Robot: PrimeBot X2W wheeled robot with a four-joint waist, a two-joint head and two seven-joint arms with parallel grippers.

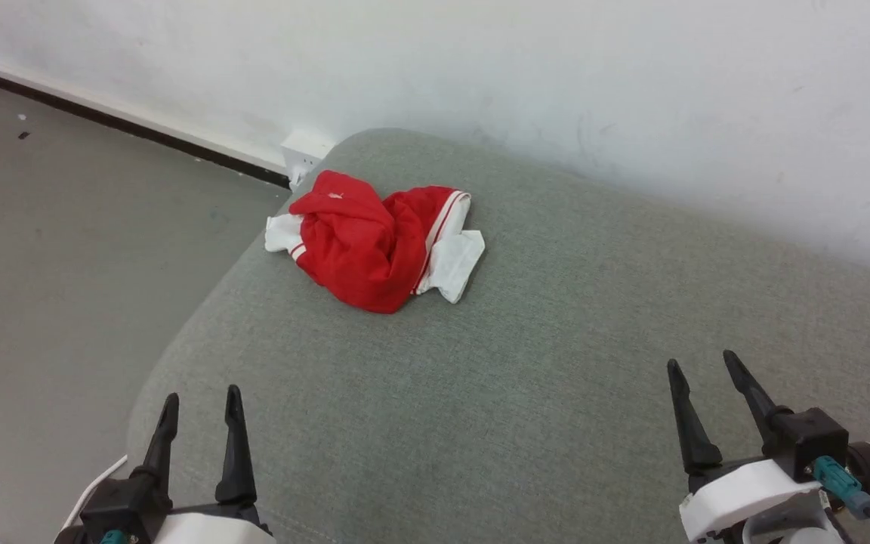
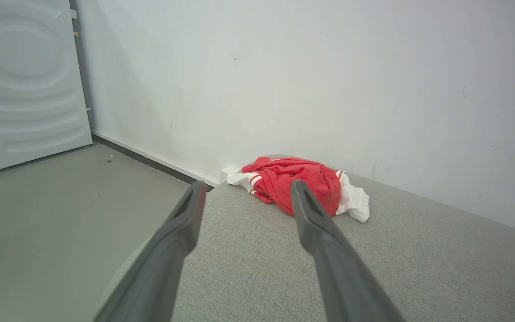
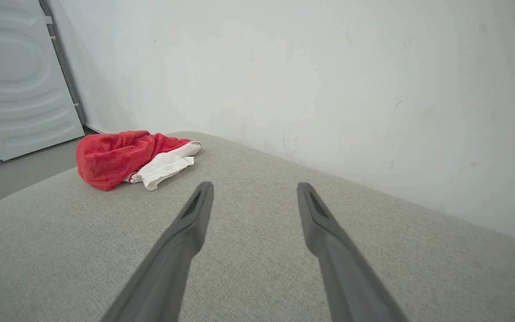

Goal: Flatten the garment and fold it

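Left gripper (image 1: 202,393) and right gripper (image 1: 701,359), fingers spread and empty, are pointing forward over a grey fabric cushion (image 1: 556,340), well short of the crumpled red-and-white jersey (image 1: 374,242).

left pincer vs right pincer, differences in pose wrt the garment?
Left pincer hangs by the grey cushion's left edge, near the floor; right pincer hangs over the cushion's right part. Left pincer's wrist view has the garment almost dead ahead; right pincer's has it off to the left. Left pincer's fingers point nearly straight up the head view; right pincer's lean left. Shared: both open, empty, clear of the garment.
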